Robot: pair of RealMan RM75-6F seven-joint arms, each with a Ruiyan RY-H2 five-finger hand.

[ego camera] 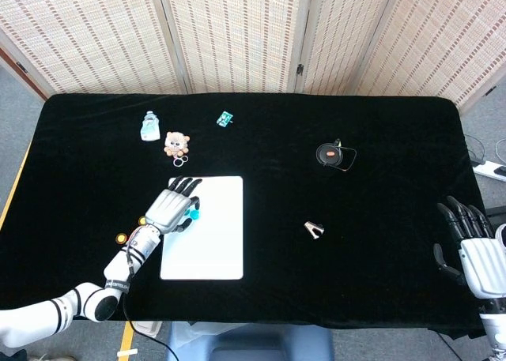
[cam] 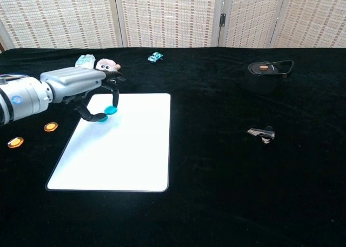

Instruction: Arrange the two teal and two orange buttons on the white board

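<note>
Left hand pinches a teal button over the board (right hand idle, fingers apart). Risk: a careless release could roll it off the near edge.

- Table cloth: plain black.
- Board: plain white.
- Button at the left hand's fingers: teal.
- Two buttons on the cloth: orange with a yellow-orange rim.
- Left hand: silver-grey back, black fingers.
- Right hand: silver-grey back, black fingers.
- Plush toy: tan and pinkish.
- Small packet: pale blue and white.
- Small item: teal-green.
- Round case: black with an orange spot.
- Clip: metallic grey.
- Screen panels: beige woven lattice, pale frames.
</note>
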